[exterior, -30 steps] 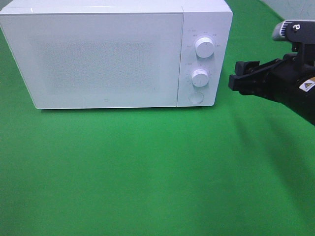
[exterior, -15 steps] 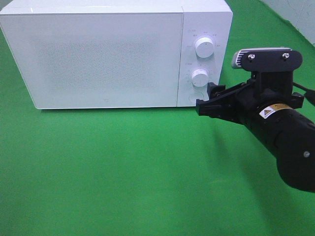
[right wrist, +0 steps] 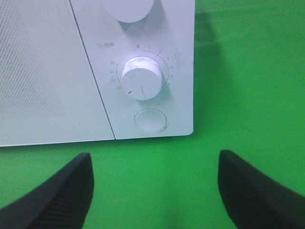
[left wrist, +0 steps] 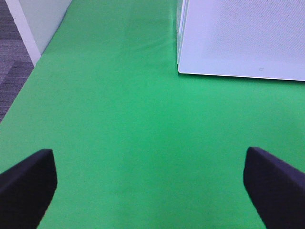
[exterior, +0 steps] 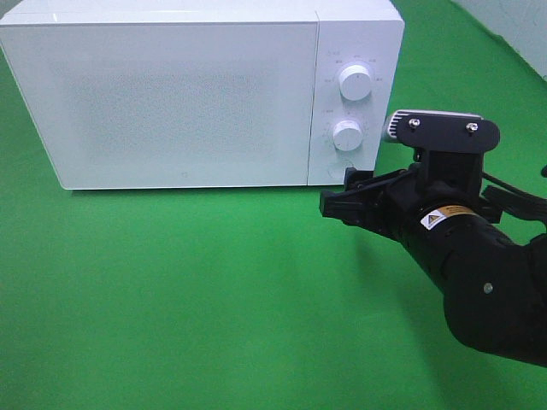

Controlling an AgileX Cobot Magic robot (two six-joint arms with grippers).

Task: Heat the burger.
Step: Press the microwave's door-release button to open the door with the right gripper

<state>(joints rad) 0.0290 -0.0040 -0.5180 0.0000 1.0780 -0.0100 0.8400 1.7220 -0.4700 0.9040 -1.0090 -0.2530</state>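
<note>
The burger is out of view. A white microwave [exterior: 171,94] stands at the back of the green mat with its door closed. My right gripper [exterior: 338,198] hovers open just in front of the microwave's lower right corner, below the lower knob [exterior: 347,135]. In the right wrist view the right gripper [right wrist: 155,191] faces the timer knob [right wrist: 141,78] and the round door button [right wrist: 150,119], with nothing between its fingers. My left gripper [left wrist: 151,186] is open and empty over bare mat, off the microwave's left front corner [left wrist: 183,71].
An upper knob [exterior: 355,82] sits above the lower one on the control panel. The green mat [exterior: 214,282] stretches in front of the microwave. A white panel [left wrist: 38,24] and grey floor border the mat beyond its edge.
My right arm has swung in from the right edge, leftward and down, to the microwave's lower right corner. The microwave has not moved.
</note>
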